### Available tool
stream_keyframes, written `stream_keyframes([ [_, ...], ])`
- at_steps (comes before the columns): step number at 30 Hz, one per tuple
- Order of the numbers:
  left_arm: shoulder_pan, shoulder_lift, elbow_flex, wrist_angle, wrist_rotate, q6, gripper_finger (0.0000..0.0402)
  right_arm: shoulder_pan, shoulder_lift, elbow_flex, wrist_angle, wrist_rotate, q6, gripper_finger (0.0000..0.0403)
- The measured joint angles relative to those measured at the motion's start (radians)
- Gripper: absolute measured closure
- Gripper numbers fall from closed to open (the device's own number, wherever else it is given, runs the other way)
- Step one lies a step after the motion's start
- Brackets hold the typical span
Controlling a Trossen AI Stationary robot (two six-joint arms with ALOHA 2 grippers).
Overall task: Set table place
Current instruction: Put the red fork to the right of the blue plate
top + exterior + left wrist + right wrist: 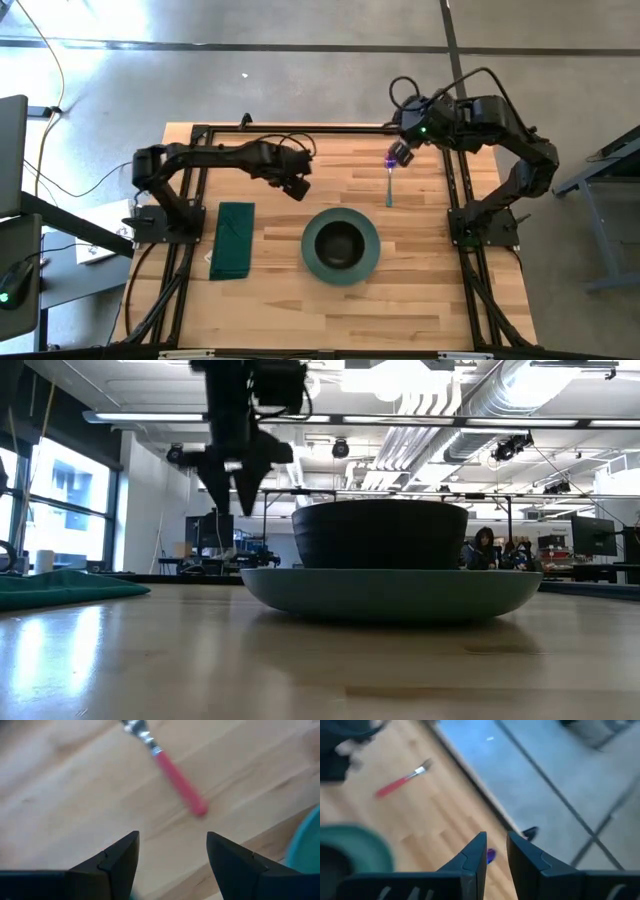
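My left gripper [297, 186] hangs open above the table [280, 300], left of and beyond the bowl; it also shows in the low view [240, 485]. Below it lies a red-handled utensil [179, 779], flat on the wood; the arm hides it in the high view. My right gripper [400, 155] is at the table's far right, nearly shut high above the purple end [390, 160] of a teal-handled utensil [388, 190]. A dark bowl [341, 240] stands on a teal plate [370, 262] at the middle. A folded green napkin [232, 240] lies flat at the left. My right gripper comes from above, slanting toward the table's left, and its fingertips are well above the utensil's purple end [491, 855]. The fingers make no contact with it. The teal handle runs from the purple end toward the table's near edge; it rests on the wood.
The black rail frame [455, 190] runs along both sides and the far edge. Bare wood lies right of the plate [420, 250] and between napkin and plate. The red utensil also shows in the right wrist view [400, 782]. People sit in the room behind [484, 548].
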Motion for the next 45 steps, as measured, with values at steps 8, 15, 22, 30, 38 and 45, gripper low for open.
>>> stream_keyframes([
  [8,0.094,0.008,-0.103,0.191,0.082,0.040,0.0185,-0.103,0.026,0.000,0.001,0.098,0.106,0.0336],
  [15,0.151,0.007,-0.102,0.276,0.083,0.085,0.0185,-0.198,0.097,0.000,0.007,0.122,0.085,0.0336],
  [22,0.160,0.007,-0.103,0.277,0.067,0.026,0.0186,-0.311,0.185,0.000,0.122,0.125,-0.087,0.0336],
  [30,0.112,0.016,-0.102,0.330,0.014,-0.165,0.0186,-0.498,0.216,0.000,0.290,-0.083,-0.320,0.0336],
  [38,0.096,0.120,-0.103,0.347,0.027,-0.301,0.0186,-0.647,0.215,0.000,0.334,-0.235,-0.473,0.0336],
  [45,0.096,0.166,-0.103,0.385,0.007,-0.382,0.0186,-0.708,0.215,0.000,0.365,-0.377,-0.551,0.0337],
])
